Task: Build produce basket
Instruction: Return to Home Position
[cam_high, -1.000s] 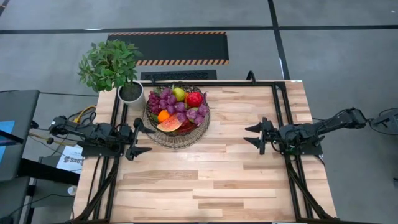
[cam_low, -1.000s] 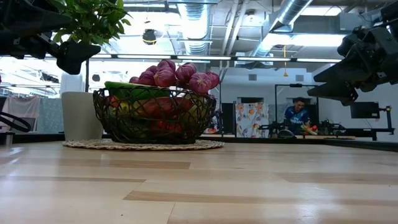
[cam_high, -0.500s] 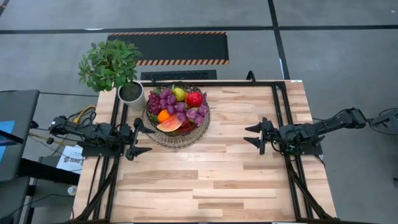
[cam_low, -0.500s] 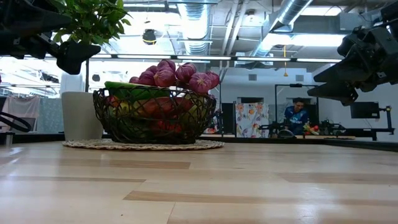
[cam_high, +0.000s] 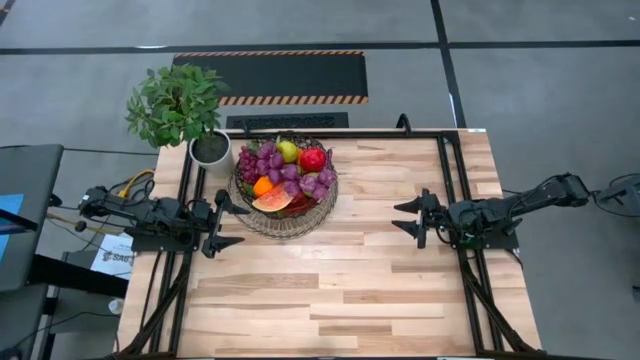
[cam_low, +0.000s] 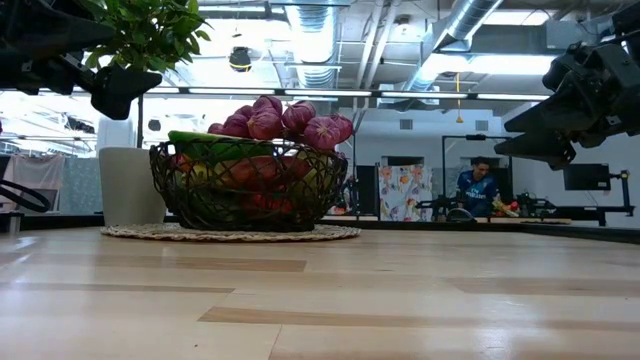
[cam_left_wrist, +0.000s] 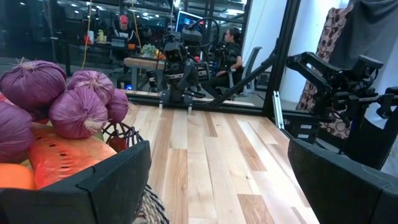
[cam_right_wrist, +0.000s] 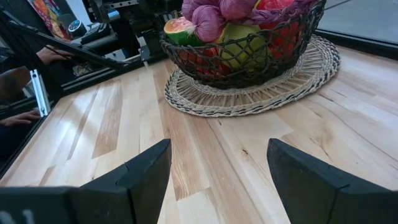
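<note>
The dark wire basket (cam_high: 325, 196) stands on a pale woven mat (cam_high: 262, 226) at the table's far left, filled with produce: purple grapes (cam_high: 262, 160), pear (cam_high: 288, 151), red apple (cam_high: 313, 159), orange (cam_high: 262, 185), watermelon slice (cam_high: 272, 201). It also shows in the low view (cam_low: 250, 190) and right wrist view (cam_right_wrist: 249, 50). My left gripper (cam_high: 222, 222) is open and empty, above the table's left edge beside the basket. My right gripper (cam_high: 409, 217) is open and empty, above the table's right side.
A leafy potted plant in a white pot (cam_high: 210, 150) stands at the far left corner behind the basket. Bare wooden tabletop (cam_high: 340, 280) spreads between the two arms and toward the near edge. A person (cam_low: 478, 185) sits in the room beyond.
</note>
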